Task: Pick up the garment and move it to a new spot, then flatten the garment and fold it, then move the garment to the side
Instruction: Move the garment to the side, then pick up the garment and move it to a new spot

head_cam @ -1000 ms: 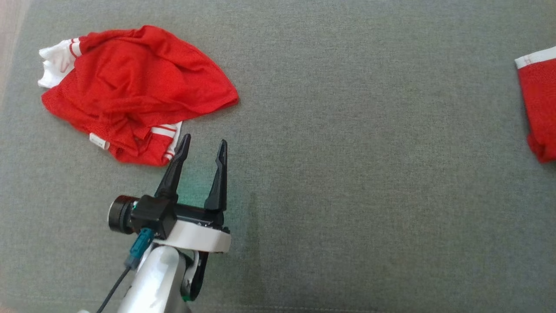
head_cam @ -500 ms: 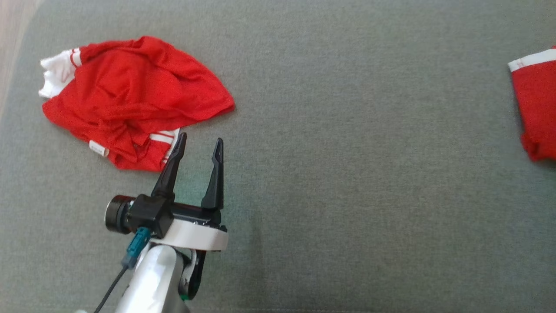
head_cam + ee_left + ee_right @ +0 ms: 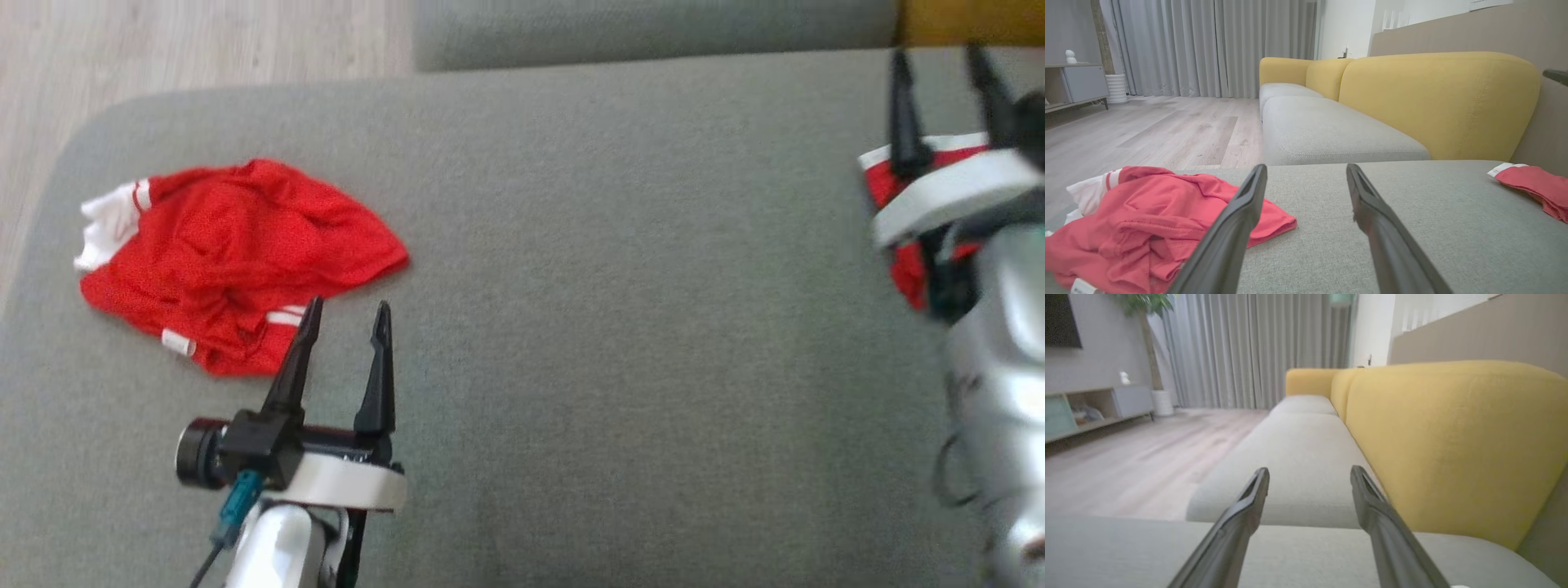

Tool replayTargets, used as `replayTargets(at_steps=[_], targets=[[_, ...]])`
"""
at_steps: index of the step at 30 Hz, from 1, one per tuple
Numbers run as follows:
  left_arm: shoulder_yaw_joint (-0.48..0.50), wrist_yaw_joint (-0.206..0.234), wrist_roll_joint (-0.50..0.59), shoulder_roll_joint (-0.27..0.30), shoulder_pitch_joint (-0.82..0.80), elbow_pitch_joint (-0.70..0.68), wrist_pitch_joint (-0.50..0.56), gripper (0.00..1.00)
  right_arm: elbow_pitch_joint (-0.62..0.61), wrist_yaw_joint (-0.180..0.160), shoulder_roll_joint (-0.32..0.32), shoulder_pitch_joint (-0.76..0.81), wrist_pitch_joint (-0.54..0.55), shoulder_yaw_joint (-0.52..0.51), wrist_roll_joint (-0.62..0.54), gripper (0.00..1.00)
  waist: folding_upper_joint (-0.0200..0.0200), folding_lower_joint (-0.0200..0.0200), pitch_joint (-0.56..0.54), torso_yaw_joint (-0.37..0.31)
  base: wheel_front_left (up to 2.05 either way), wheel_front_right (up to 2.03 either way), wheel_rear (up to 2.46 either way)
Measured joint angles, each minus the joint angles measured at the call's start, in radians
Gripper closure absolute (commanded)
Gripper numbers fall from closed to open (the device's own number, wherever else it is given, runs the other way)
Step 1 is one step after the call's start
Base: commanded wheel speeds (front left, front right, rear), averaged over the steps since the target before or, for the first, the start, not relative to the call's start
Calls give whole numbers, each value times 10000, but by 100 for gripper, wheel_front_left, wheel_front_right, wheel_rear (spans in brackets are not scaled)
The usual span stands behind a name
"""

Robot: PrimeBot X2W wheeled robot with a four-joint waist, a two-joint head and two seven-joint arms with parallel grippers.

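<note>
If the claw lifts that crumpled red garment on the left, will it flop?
Probably flops: the red garment lies in soft creases. Likely light; its fabric looks thin. It may bunch rather than slide on the woven cushion.

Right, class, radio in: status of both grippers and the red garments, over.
Left gripper open, empty, beside crumpled red garment. Right gripper open, above folded red garment at cushion's right. No obstruction seen.

I am in a home, in the living room, I think. Before me is a long sofa [image 3: 1331,134] with grey seats and yellow back cushions [image 3: 1437,102]. Long grey curtains [image 3: 1208,45] hang down to a wooden floor [image 3: 1147,130], and a low cabinet [image 3: 1081,83] (a potted plant [image 3: 1141,304] beside it) stands at the wall.
</note>
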Motion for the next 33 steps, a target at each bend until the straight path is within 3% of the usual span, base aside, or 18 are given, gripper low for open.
replayTargets(at_steps=[6, 13, 19, 33], targets=[[50, 4, -46, 6, 760, -33, 0, 0, -3141, 0, 1618, 2794, -29, -466, 385, 0, 0, -1, -759, -301, 0, 0, 0], [33, 13, -276, 19, 1274, -73, 0, 0, -4796, 0, 1921, 5687, -29, -2, 437, 0, 0, -1, -1165, -504, 0, 0, 0], [35, 86, -313, 21, 1424, -174, 0, 0, -5214, 0, 2033, 6908, -29, 531, 1104, 0, 0, 0, -1248, -537, 0, 0, 0], [52, 98, -353, 25, 1658, -184, 0, 0, -5465, 0, 2040, 6963, -29, 581, 1358, 0, 0, 2, -1242, -225, 0, 0, 0]])
